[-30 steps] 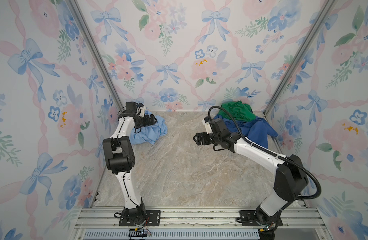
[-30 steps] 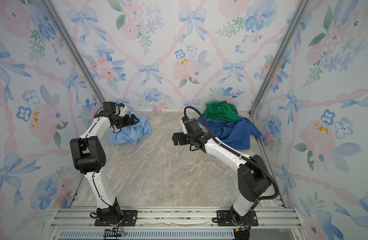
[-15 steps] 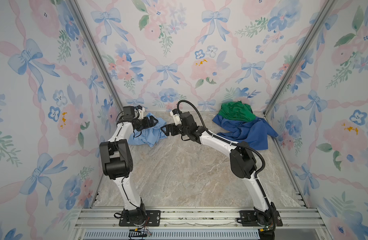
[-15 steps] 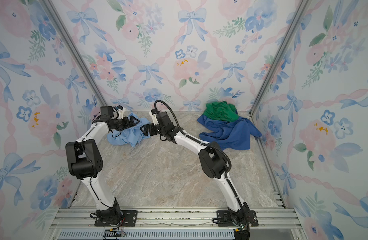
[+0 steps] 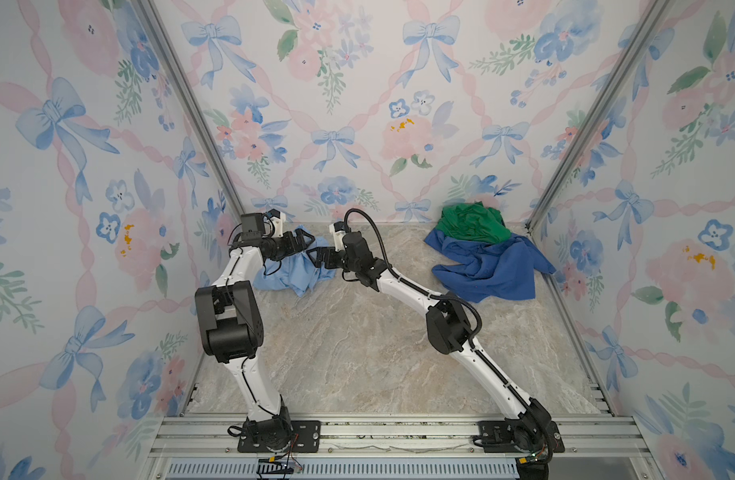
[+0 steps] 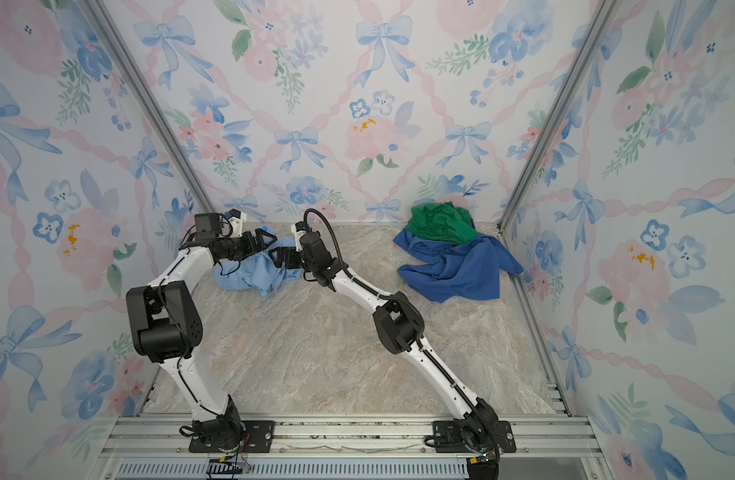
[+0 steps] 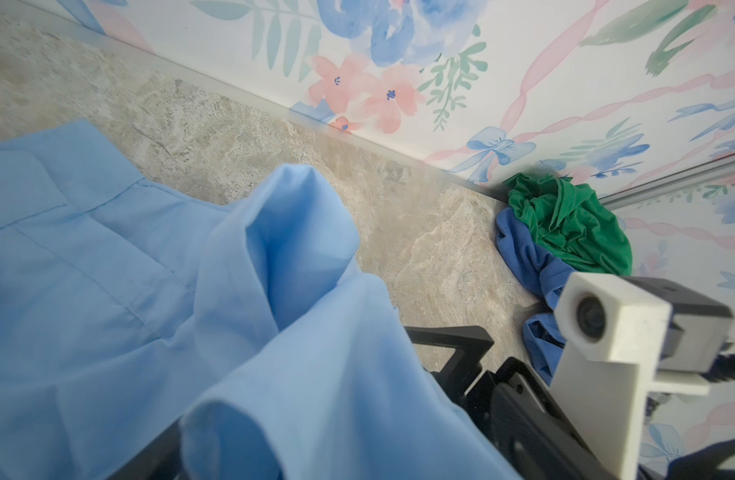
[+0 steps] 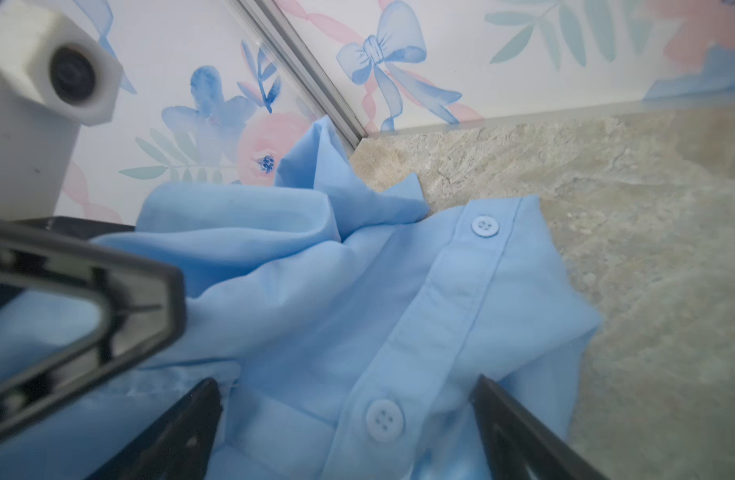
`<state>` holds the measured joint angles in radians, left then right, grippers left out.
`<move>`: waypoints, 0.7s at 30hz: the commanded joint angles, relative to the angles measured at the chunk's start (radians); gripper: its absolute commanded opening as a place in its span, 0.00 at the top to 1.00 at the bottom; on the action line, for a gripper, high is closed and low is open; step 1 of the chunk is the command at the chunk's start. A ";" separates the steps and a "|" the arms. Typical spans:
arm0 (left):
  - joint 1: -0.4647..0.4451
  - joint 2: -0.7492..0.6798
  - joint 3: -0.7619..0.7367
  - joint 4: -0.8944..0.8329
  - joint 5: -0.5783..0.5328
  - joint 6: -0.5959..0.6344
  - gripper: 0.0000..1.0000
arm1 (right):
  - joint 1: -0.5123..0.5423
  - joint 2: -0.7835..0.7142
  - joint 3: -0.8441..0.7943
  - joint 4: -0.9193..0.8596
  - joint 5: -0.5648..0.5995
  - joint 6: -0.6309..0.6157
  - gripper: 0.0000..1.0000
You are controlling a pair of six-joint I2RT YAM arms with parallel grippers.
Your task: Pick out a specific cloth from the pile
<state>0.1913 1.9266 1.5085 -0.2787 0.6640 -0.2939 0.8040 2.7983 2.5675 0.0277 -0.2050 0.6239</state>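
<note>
The cloth, a light sky-blue buttoned shirt, lies crumpled at the back left, apart from the pile at the back right. Both grippers meet over the cloth in both top views. My left gripper is open at its far edge, and in the left wrist view a fold of the cloth drapes over and partly hides its jaws. My right gripper is open, with its fingertips on either side of the button placket and a white button between them.
The pile holds a green garment on top of a dark royal-blue one, against the back right corner. Wallpapered walls close in on three sides, with metal corner posts. Marble floor stretches to the front rail.
My right arm has swung from the middle of the floor leftward to the light blue cloth and now faces the left gripper. The left gripper stayed at the cloth.
</note>
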 commanded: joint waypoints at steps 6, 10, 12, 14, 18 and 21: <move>0.014 -0.046 -0.028 0.089 0.110 -0.079 0.02 | 0.018 0.023 0.012 -0.040 0.042 0.041 0.22; 0.014 -0.046 -0.032 0.093 0.092 -0.079 0.12 | 0.019 0.031 0.016 -0.028 0.044 0.053 0.49; 0.020 -0.040 -0.031 0.094 0.114 -0.085 0.30 | 0.019 0.028 0.013 -0.037 0.055 0.050 0.74; 0.022 -0.033 -0.028 0.101 0.136 -0.093 0.49 | 0.017 0.024 0.007 -0.044 0.080 0.057 1.00; 0.026 -0.033 -0.030 0.109 0.144 -0.094 0.48 | 0.015 0.024 0.012 -0.052 0.095 0.068 1.00; 0.035 -0.041 -0.033 0.129 0.153 -0.100 0.24 | 0.020 0.026 0.029 -0.102 0.117 0.039 1.00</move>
<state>0.2123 1.9263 1.4845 -0.1791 0.7795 -0.3931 0.8154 2.8017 2.5675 -0.0113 -0.1257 0.6804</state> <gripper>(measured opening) 0.721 0.053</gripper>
